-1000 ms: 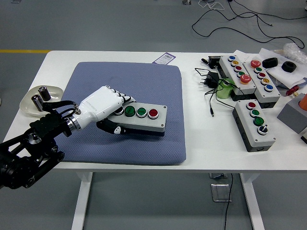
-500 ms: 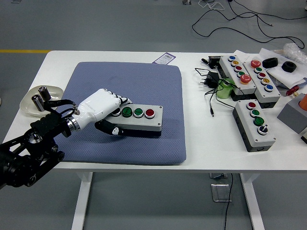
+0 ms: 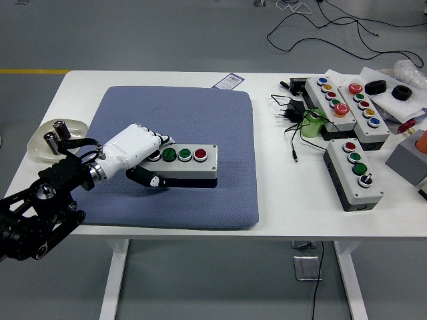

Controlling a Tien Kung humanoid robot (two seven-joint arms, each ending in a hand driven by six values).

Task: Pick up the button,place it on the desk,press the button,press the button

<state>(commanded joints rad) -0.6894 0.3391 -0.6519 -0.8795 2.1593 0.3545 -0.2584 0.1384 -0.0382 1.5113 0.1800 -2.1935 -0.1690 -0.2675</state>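
Note:
A grey button box (image 3: 189, 163) with two green buttons and one red button (image 3: 200, 154) lies over the blue-grey mat (image 3: 180, 120). My left hand (image 3: 137, 159), white with a black arm, is shut on the box's left end, fingers over the top and thumb (image 3: 143, 178) under the front side. The box looks level, just above or on the mat; I cannot tell which. The right hand is out of view.
A shallow dish (image 3: 41, 142) with two small metal cylinders stands at the left table edge. Several other button boxes (image 3: 352, 173), cables, an adapter (image 3: 295, 111) and a green object (image 3: 311, 124) crowd the right side. A label card (image 3: 229, 81) lies behind the mat.
My left hand has carried the button box leftward and a little toward the back of the mat, and the box has turned closer to level.

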